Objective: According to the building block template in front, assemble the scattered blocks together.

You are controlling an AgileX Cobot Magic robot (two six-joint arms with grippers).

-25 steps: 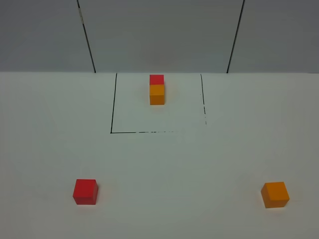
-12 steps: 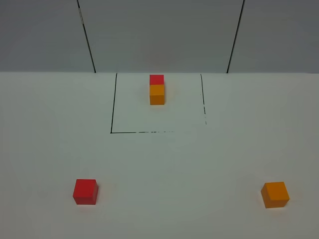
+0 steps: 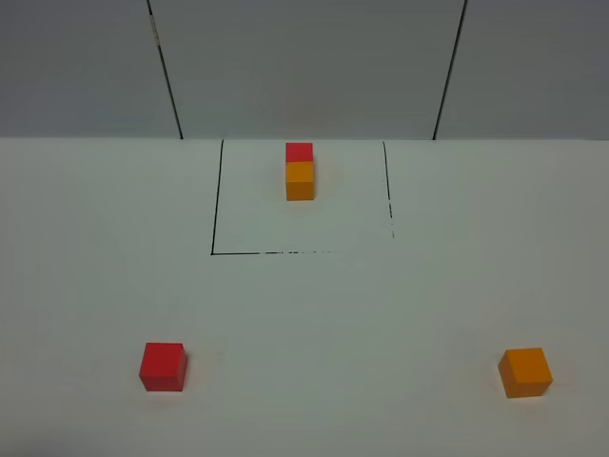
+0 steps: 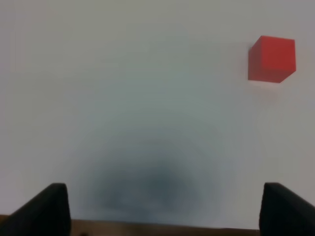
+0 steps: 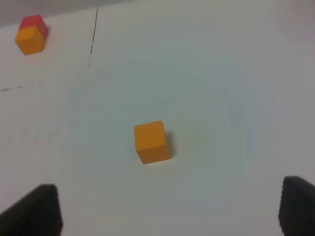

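Looking at white bench [image 3: 314, 324] with joined red-orange template [image 3: 300, 171] sitting at far side inside black-lined box [image 3: 216, 200], red half behind, orange half in front, plus loose red block [image 3: 163, 367] near-left and loose orange block [image 3: 525, 371] near-right, both outside box, well apart.

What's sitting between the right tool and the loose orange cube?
Nothing visible. In the right wrist view the open right tool faces the orange cube with only white table showing between them. The template pair sits beyond the black line, well away from that path.
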